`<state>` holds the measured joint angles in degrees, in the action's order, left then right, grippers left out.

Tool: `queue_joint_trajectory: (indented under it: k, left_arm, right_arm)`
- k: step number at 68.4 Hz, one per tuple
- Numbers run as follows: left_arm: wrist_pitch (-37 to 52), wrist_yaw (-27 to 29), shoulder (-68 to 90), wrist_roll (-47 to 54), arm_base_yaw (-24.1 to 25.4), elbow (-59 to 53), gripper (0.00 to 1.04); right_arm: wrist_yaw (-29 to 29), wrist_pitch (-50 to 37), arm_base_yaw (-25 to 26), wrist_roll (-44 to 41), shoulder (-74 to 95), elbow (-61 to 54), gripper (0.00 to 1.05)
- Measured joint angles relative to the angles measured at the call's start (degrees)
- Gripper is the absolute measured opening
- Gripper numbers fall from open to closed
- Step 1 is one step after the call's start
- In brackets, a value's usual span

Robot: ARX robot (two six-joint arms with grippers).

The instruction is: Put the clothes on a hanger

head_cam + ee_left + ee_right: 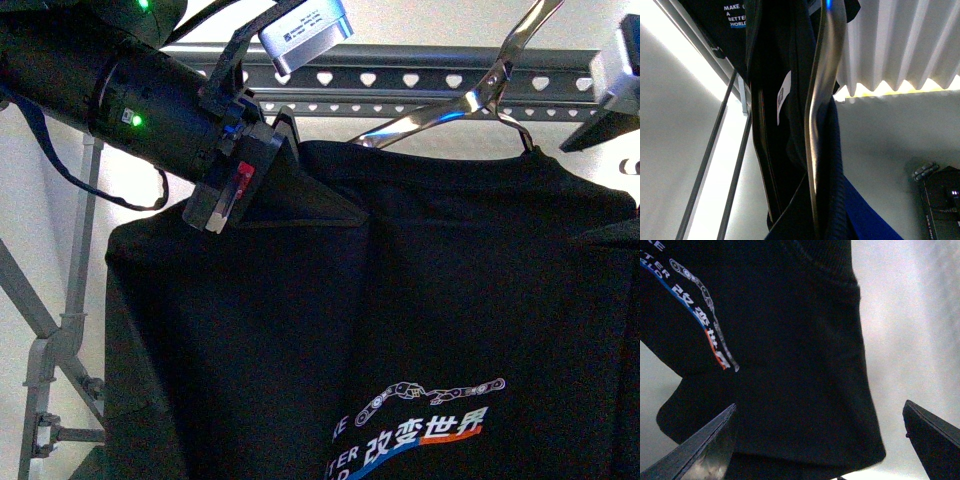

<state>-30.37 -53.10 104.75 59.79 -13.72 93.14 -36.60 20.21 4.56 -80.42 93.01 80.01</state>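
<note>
The black T-shirt (420, 300) hangs on the metal hanger (430, 116) — the left gripper (318, 203) at its shoulder — before a perforated rail (400, 62).

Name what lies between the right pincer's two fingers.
The printed black T-shirt hangs between the fingers of the open right pincer, shown in the right wrist view.

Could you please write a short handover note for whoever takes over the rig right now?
Left gripper: looks shut on the T-shirt near its collar.
Right gripper: open, by the T-shirt's edge, holding nothing.
Hanger: tilted, hook running up out of frame, one arm bare above the collar.
Done: T-shirt is raised, print facing the front camera.
Left: probably draw the held shoulder over the bare arm, then release.
</note>
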Motion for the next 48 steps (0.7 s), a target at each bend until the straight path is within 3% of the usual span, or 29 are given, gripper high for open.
queue_joint_trajectory:
  k: [14, 33, 37, 45, 48]
  left_arm:
    - [0.0, 0.0, 0.0, 0.0, 0.0, 0.0, 0.04]
    - [0.0, 0.1, 0.0, 0.0, 0.0, 0.0, 0.04]
    - [0.0, -0.4, 0.0, 0.0, -0.1, 0.0, 0.14]
    - [0.2, -1.0, 0.0, -0.1, -0.1, 0.0, 0.30]
    - [10.3, -4.8, 0.0, -5.6, 0.2, -3.2, 0.39]
  right_arm:
    - [2.8, -4.7, -2.7, 5.6, 5.4, 3.5, 0.94]
    - [2.9, -6.4, -0.5, 9.9, 7.3, 0.7, 0.41]
    - [1.4, -7.8, 0.2, 10.1, 6.1, -1.7, 0.28]
    - [0.2, -8.5, 1.4, 8.4, 4.0, -4.6, 0.16]
    - [-0.1, -8.5, 1.7, 7.6, 3.3, -5.5, 0.14]
